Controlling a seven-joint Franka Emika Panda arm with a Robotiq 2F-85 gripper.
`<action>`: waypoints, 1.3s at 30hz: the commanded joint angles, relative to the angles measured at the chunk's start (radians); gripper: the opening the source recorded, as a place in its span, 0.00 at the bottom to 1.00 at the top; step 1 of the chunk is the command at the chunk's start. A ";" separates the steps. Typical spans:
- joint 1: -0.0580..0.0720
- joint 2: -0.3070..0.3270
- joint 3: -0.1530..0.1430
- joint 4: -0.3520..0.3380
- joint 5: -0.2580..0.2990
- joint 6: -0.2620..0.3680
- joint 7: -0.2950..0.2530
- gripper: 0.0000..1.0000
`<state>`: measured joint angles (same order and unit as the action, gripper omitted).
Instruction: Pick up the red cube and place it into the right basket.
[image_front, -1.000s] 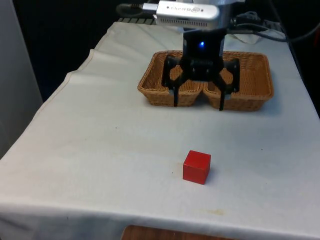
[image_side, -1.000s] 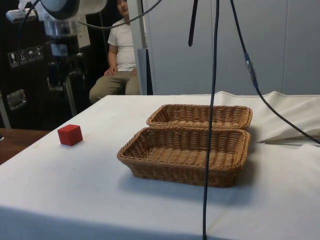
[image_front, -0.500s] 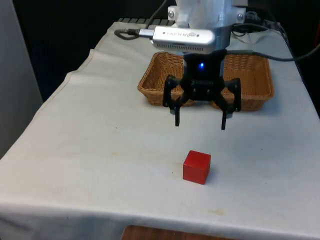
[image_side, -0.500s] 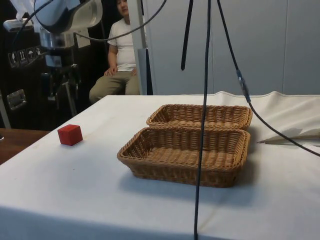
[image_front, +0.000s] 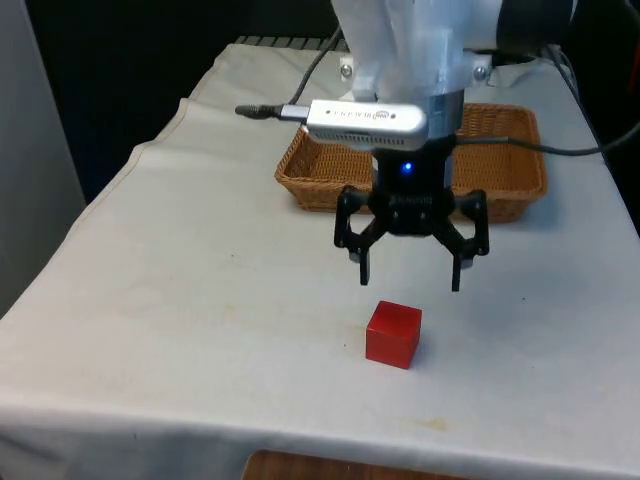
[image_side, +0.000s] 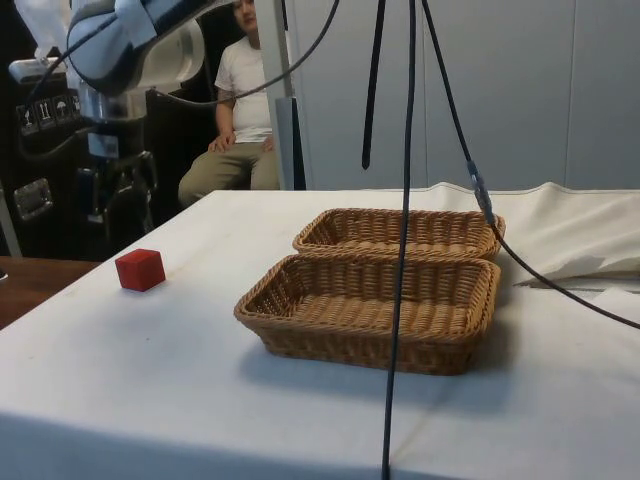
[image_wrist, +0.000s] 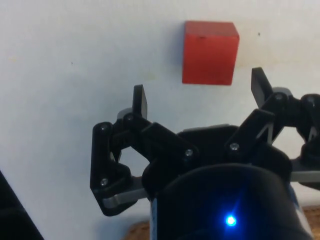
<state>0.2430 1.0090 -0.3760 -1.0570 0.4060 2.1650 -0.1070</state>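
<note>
Approach is under way: over the last second the gripper (image_front: 410, 272) has dropped towards the table's near edge, its fingers spread wide and holding nothing. It hovers just short of the red cube (image_front: 393, 333), which sits untouched on the cloth near that edge, so grasping comes next.

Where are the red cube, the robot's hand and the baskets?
red cube (image_front: 393, 334), front view, on its near face.
hand (image_front: 411, 276), front view, midway between its fingertips.
baskets (image_side: 350, 345), side view, on the nearer basket's woven wall.
</note>
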 joint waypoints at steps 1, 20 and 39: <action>-0.009 0.015 0.007 0.015 0.011 -0.003 0.001 1.00; -0.007 0.076 -0.002 0.034 0.049 0.012 0.019 1.00; -0.018 0.154 -0.003 0.090 0.050 0.002 0.070 1.00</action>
<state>0.2320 1.1500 -0.3800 -0.9930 0.4550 2.1810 -0.0430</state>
